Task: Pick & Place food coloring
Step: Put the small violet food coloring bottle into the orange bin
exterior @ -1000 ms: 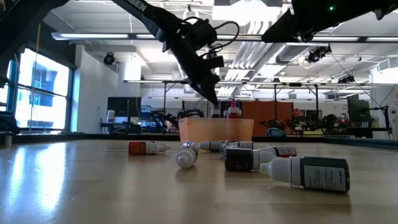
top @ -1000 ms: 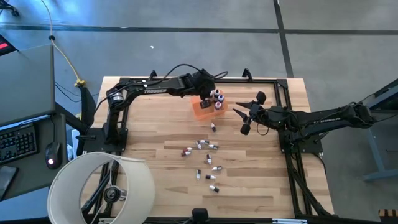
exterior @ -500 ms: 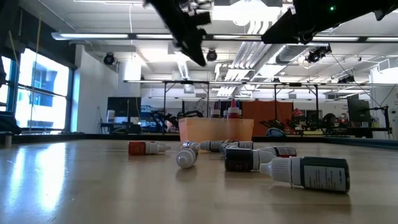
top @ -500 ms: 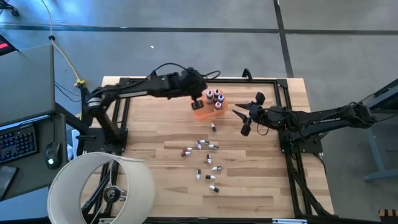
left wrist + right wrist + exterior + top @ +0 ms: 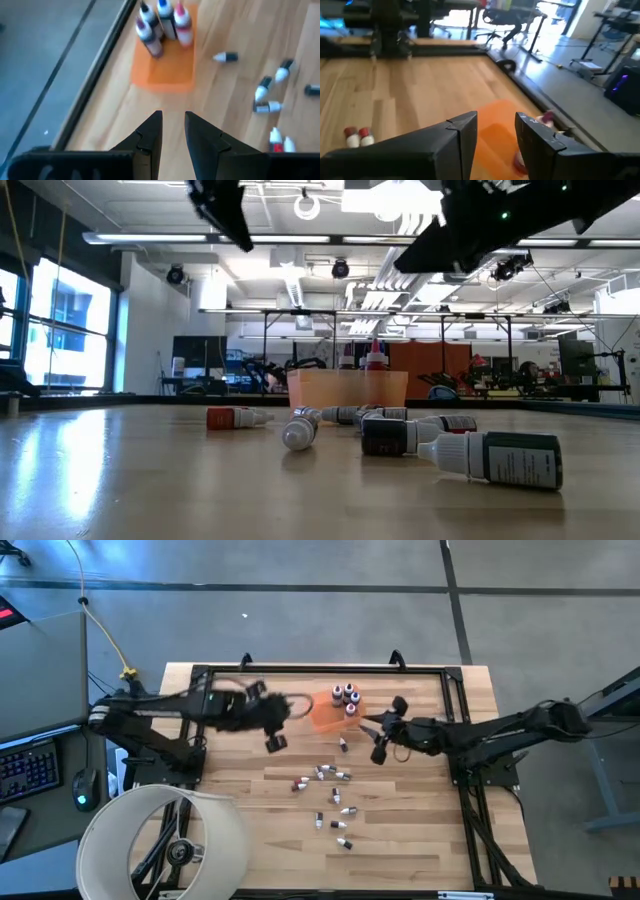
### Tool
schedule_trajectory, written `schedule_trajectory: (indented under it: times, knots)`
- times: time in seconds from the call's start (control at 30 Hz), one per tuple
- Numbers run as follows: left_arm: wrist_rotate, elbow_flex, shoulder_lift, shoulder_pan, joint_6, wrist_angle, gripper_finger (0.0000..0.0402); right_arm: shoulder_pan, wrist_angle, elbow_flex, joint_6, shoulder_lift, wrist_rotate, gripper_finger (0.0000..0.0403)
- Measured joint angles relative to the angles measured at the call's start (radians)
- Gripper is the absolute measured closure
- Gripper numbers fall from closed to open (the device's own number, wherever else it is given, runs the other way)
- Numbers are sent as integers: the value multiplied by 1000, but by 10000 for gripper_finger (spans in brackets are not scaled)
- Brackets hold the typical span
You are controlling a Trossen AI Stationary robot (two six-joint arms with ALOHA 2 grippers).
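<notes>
Since a second ago we watched the left gripper [image 5: 276, 743] withdraw from the orange tray [image 5: 325, 716]. Its jaws stood slightly parted, empty. Loose food coloring bottles [image 5: 330, 775] lay on the bench beside the right gripper [image 5: 377, 740], jaws parted.

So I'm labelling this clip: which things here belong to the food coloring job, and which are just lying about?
Part of the job:
- loose bottles lying on the table
- upright bottles in the orange tray
- left tool, open and empty
- right tool, open above the table

Just lying about:
- white lampshade at the table's corner
- keyboard and mouse on the side desk
</notes>
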State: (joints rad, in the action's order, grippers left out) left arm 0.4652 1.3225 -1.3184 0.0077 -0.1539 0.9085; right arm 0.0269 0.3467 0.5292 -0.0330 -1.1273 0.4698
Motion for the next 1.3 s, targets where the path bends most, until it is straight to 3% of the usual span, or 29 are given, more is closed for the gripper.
schedule_trajectory:
  times: [0.1,0.23,0.47,0.57,0.83,1.3]
  knots:
    - [24,-165,51,-70,-57,-165,321,0,-11,49,12,-97,-34,277]
    - [23,-304,64,-123,-53,-341,321,0,-197,195,99,-222,-35,277]
    - [-41,-374,20,-119,-117,-387,321,0,-613,457,369,-431,-40,277]
    - [-100,-380,-11,-120,-115,-385,321,0,-690,518,422,-515,-52,277]
    - [-137,-382,-84,-119,-122,-383,321,-18,-732,580,527,-661,-109,285]
    - [-138,-382,-102,-119,-105,-366,321,-66,-699,530,660,-673,-116,324]
